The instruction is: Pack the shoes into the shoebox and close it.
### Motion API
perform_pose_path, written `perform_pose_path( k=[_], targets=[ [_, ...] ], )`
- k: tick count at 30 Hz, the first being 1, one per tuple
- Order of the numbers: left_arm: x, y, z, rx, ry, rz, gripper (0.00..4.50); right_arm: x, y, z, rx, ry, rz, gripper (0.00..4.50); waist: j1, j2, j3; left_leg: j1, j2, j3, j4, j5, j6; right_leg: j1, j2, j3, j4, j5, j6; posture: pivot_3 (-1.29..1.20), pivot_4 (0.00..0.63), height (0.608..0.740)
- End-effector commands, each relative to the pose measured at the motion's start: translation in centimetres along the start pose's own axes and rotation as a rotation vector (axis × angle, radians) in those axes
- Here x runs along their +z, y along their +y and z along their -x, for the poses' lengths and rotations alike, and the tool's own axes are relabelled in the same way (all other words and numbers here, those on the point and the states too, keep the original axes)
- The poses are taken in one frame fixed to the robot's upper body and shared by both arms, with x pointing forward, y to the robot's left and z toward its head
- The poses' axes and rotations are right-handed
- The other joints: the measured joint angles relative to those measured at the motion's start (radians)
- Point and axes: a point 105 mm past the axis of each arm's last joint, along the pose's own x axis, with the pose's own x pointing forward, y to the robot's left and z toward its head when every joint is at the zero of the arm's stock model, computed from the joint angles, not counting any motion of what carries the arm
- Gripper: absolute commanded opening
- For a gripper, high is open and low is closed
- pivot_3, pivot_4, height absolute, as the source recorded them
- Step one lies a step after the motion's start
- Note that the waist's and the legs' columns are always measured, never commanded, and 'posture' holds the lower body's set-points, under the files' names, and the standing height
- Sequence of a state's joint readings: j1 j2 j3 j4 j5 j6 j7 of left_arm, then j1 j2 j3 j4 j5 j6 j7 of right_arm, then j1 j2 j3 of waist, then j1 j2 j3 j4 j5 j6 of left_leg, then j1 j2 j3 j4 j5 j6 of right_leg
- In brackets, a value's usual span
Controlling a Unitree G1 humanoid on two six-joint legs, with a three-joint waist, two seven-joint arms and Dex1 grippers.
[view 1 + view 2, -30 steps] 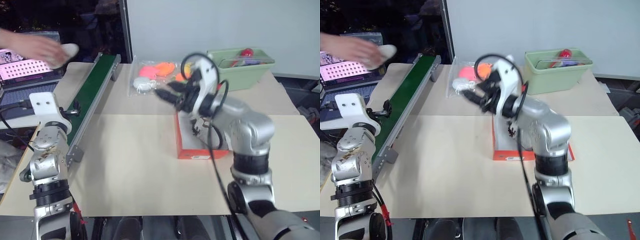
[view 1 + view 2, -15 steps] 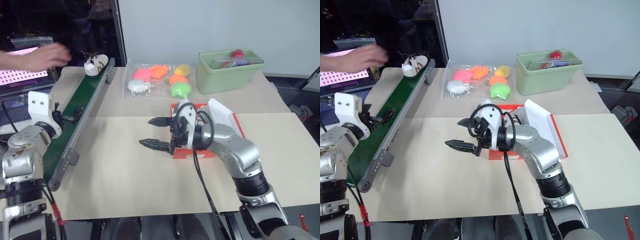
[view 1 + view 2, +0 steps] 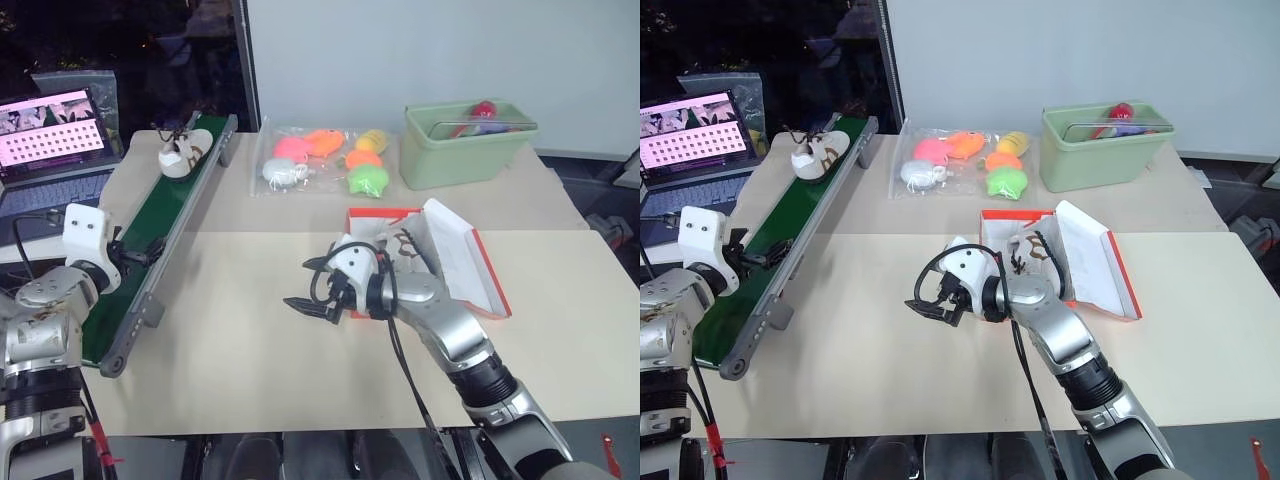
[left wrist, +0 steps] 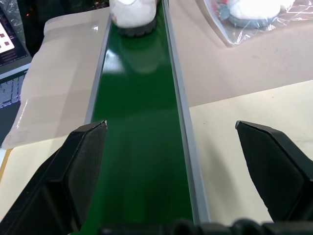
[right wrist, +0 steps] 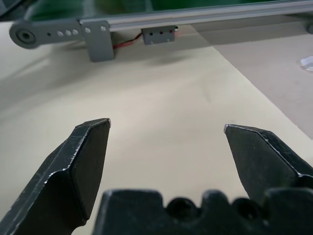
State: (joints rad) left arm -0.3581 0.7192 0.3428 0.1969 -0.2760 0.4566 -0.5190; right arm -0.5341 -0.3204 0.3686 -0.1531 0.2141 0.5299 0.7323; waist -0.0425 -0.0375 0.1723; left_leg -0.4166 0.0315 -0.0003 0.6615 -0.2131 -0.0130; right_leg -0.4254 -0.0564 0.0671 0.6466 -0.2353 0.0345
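Observation:
One white shoe (image 3: 185,152) with dark laces stands at the far end of the green conveyor belt (image 3: 165,235); it also shows in the left wrist view as the shoe (image 4: 133,14). The orange-red shoebox (image 3: 456,262) stands open at mid-table with its lid leaning to the right, and a second shoe (image 3: 398,246) lies inside. My right gripper (image 3: 305,285) is open and empty, well above the table just left of the box; the same gripper (image 5: 167,124) points toward the belt's near end. My left gripper (image 4: 170,124) is wide open over the belt, well short of the shoe.
A clear bag of bright soft toys (image 3: 320,158) lies at the back centre. Right of it stands a pale green bin (image 3: 470,150). A laptop (image 3: 55,115) sits beyond the belt at the far left. Beige paper covers the table.
A person's hand set a shoe on the belt's far end and withdrew. My right gripper sank from above the shoebox to well above the table left of it. The camera view shifted.

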Motion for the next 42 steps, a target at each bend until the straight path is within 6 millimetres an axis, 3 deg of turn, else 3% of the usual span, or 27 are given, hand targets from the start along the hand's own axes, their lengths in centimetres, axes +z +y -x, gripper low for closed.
perform_pose_path(
  k=[1, 26, 31, 34, 37, 39, 40, 42],
  targets=[
    [1.1, 0.5, 0.1, 0.016, -0.043, -0.033, 4.50, 0.9, 0.1, 0.1, -0.007, -0.040, 0.034, 4.43, -0.001, 0.000, 0.000, 0.000, 0.000, 0.000, 0.000, 0.000, 0.000, 0.000, 0.000, 0.000, 0.000, 0.000, 0.000, 0.00, 0.150, 0.729],
    [-2.2, 2.7, -0.9, 0.118, 0.004, 0.015, 4.50, 1.1, -1.0, 1.0, -0.092, -0.061, -0.020, 4.43, 0.001, -0.001, 0.000, 0.000, 0.000, 0.000, 0.000, 0.000, 0.000, 0.000, 0.000, 0.000, 0.000, 0.000, 0.000, 0.00, 0.150, 0.729],
    [-1.9, 1.0, -1.7, 0.050, -0.022, 0.015, 4.50, 1.3, -1.2, 1.1, -0.103, -0.063, -0.021, 4.43, 0.002, -0.001, 0.000, 0.000, 0.000, 0.000, 0.000, 0.000, 0.000, 0.000, 0.000, 0.000, 0.001, 0.000, 0.000, 0.00, 0.150, 0.729],
    [-1.6, 0.1, -1.9, 0.018, -0.039, 0.031, 3.84, 1.4, -1.4, 1.2, -0.112, -0.065, -0.025, 4.50, 0.007, -0.001, 0.000, 0.000, 0.000, 0.000, 0.000, 0.000, 0.000, 0.000, 0.000, 0.000, 0.001, 0.000, 0.000, 0.00, 0.150, 0.729],
    [-0.7, -0.6, -2.3, 0.012, -0.049, 0.030, 2.73, 1.9, -1.8, 1.3, -0.127, -0.084, -0.101, 4.50, 0.017, -0.001, -0.001, 0.000, -0.001, 0.000, 0.000, 0.000, 0.000, 0.001, 0.000, -0.001, 0.001, 0.000, 0.000, 0.00, 0.150, 0.729],
    [-0.2, -0.9, -2.4, 0.011, -0.056, 0.024, 2.41, 2.2, -2.2, 1.3, -0.139, -0.098, -0.163, 4.50, 0.024, -0.001, -0.001, 0.000, -0.001, 0.000, 0.001, 0.000, 0.000, 0.001, -0.001, -0.001, 0.001, 0.000, 0.000, 0.00, 0.150, 0.729],
    [0.8, -1.2, -2.6, 0.020, -0.090, 0.023, 2.41, 2.7, -2.9, 1.3, -0.153, -0.123, -0.245, 4.50, 0.025, -0.001, -0.001, 0.000, -0.001, 0.000, 0.001, 0.000, 0.000, 0.001, -0.001, -0.001, 0.001, 0.000, 0.000, 0.00, 0.150, 0.729],
    [4.8, -2.5, -2.7, 0.058, -0.245, 0.027, 2.41, 4.1, -4.7, 1.2, -0.169, -0.211, -0.552, 4.50, 0.027, -0.002, 0.000, 0.000, -0.001, 0.000, 0.001, 0.000, 0.000, 0.001, -0.001, -0.001, 0.001, 0.000, 0.000, 0.00, 0.150, 0.729]
  ],
)
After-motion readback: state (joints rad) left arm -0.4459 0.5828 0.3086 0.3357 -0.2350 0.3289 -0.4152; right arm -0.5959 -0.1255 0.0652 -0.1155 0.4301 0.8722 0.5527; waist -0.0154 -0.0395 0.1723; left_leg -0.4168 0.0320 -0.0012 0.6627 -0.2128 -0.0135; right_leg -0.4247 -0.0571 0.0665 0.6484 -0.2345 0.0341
